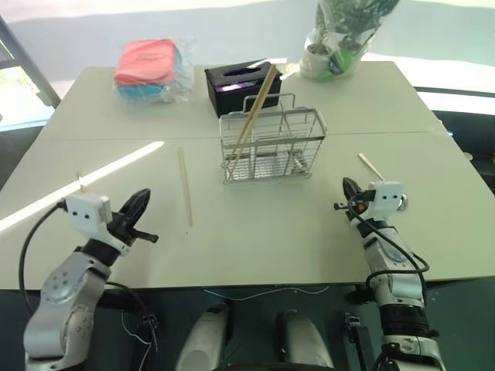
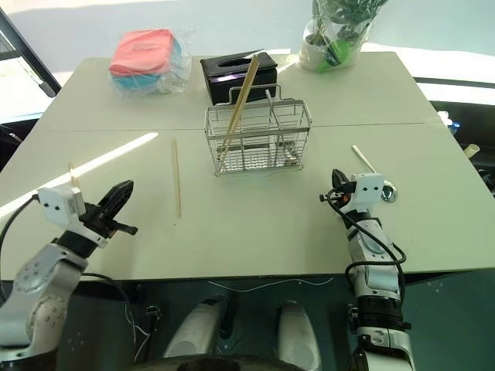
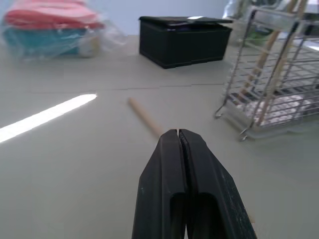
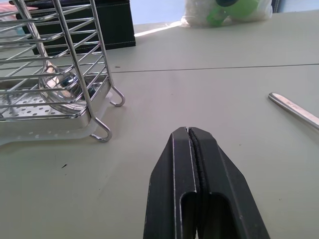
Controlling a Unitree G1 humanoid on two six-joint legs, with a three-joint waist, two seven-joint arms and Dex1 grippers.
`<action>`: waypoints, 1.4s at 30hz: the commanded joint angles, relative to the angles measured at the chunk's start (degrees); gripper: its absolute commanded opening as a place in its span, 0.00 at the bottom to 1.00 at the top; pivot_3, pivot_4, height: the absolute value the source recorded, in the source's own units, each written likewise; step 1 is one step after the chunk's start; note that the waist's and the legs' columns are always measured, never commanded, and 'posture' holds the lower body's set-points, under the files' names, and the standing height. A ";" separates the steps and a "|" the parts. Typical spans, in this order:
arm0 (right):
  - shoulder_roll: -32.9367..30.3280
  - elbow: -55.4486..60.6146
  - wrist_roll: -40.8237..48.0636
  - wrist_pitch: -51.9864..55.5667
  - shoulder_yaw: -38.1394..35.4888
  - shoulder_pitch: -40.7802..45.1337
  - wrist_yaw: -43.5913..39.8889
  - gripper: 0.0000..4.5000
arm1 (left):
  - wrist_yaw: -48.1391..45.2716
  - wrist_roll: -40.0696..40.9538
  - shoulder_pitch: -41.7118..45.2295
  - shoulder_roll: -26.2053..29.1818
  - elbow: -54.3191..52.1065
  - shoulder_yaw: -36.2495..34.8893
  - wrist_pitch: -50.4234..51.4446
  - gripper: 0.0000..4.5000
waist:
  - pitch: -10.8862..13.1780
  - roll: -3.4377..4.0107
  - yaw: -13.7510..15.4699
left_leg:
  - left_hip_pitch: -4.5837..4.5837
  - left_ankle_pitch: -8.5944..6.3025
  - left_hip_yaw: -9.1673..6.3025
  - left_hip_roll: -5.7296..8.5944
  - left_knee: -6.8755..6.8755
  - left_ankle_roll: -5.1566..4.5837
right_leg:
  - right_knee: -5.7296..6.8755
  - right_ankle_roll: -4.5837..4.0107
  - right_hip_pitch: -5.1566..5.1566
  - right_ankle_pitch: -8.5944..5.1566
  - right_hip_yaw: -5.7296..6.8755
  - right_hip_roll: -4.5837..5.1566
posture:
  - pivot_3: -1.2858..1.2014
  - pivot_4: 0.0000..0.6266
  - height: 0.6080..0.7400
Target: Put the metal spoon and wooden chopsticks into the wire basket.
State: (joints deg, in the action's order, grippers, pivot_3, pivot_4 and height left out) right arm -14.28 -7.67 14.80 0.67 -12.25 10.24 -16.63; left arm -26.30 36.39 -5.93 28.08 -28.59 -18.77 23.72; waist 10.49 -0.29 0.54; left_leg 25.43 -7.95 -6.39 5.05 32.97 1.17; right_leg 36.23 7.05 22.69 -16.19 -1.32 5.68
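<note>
Two chopsticks racked, two on the table; both grippers empty.

The wire basket (image 1: 272, 147) stood mid-table before a black tissue box (image 1: 236, 85). Two wooden chopsticks (image 1: 255, 112) leaned inside its left compartment; two more chopsticks (image 1: 185, 186) lay flat on the table to the basket's left. A metal spoon (image 4: 59, 89) rested inside the basket, and another metal utensil (image 1: 370, 166) lay on the table to the right. The left gripper (image 1: 138, 216) and right gripper (image 1: 349, 193) had fingers pressed together, holding nothing.
</note>
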 commanded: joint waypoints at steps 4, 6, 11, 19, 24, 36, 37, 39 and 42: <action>-0.31 1.03 0.26 -0.41 -0.65 0.62 0.09 0.00 | -11.42 12.10 7.71 9.04 -1.44 1.41 9.53 0.01 | 0.00 0.07 -0.41 | -0.03 0.00 0.01 -0.01 -0.01 0.00 | 0.00 0.00 0.01 0.00 -0.04 -0.05 | 0.52 0.24 1.00; -0.19 1.66 0.73 0.68 -0.93 0.43 0.51 0.00 | -16.36 14.31 10.33 12.17 0.44 3.18 12.36 0.01 | 0.00 0.14 -0.60 | -0.03 0.01 0.01 -0.02 -0.02 0.00 | 0.00 0.00 0.03 0.00 -0.06 -0.07 | 0.52 0.24 1.00; -0.63 3.73 1.34 3.43 -1.51 0.02 1.29 0.00 | -26.66 12.44 17.88 16.43 7.10 9.48 13.73 0.01 | 0.04 0.20 -1.28 | -0.03 0.01 0.00 -0.02 -0.04 0.00 | 0.02 -0.01 0.02 0.00 -0.07 -0.10 | 0.52 0.24 1.00; -6.79 13.31 0.18 17.80 -1.02 -0.17 2.43 0.00 | -32.44 6.81 26.67 12.10 14.81 16.79 10.57 0.01 | 0.06 0.24 -1.21 | 0.03 0.01 0.04 0.00 -0.04 -0.01 | 0.02 0.00 0.07 0.00 -0.13 -0.05 | 0.52 0.24 1.00; -11.99 20.47 2.58 32.53 -0.60 2.90 1.42 0.19 | -33.02 4.14 28.37 8.93 16.81 18.86 8.84 0.00 | 0.06 0.23 -1.30 | 0.06 0.02 0.00 -0.04 -0.04 -0.01 | 0.03 -0.01 0.02 0.01 -0.15 -0.02 | 0.52 0.24 1.00; -28.25 20.41 4.00 51.07 2.71 12.08 -9.07 0.99 | -32.06 0.70 30.22 4.42 18.14 19.37 6.99 0.00 | 0.10 0.19 -1.13 | 0.16 0.08 0.05 0.02 0.00 -0.13 | -0.05 -0.01 -0.02 0.01 -0.07 0.14 | 0.52 0.24 1.00; -29.21 18.44 3.92 50.98 2.80 12.72 -10.16 0.99 | -31.72 0.67 30.22 4.10 18.04 19.21 7.01 0.00 | 0.10 0.18 -1.13 | 0.16 0.09 0.04 0.01 0.01 -0.14 | -0.06 -0.01 -0.03 0.01 -0.06 0.13 | 0.52 0.24 1.00; -29.96 12.40 3.15 49.35 2.23 14.51 -11.22 0.99 | -31.06 0.29 30.10 3.50 17.90 18.94 6.85 0.00 | 0.11 0.18 -1.14 | 0.17 0.09 0.04 0.01 0.02 -0.14 | -0.07 0.00 -0.05 0.01 -0.05 0.13 | 0.52 0.24 1.00; -29.04 2.16 4.99 48.41 -1.31 18.18 -12.75 0.99 | -30.13 -0.13 29.51 2.91 17.20 18.83 6.62 0.00 | 0.11 0.17 -1.16 | 0.16 0.10 0.07 0.02 0.04 -0.16 | -0.07 0.01 -0.08 0.02 -0.05 0.13 | 0.52 0.24 1.00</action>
State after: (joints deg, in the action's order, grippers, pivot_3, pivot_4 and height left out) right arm -43.19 -2.76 18.93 50.56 -10.57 26.59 -28.63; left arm -56.94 36.42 23.21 31.06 -9.67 1.16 31.67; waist 10.60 -0.12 -0.62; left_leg 25.59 -7.85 -6.32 5.06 33.01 1.01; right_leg 36.16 7.06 22.60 -16.17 -1.37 5.81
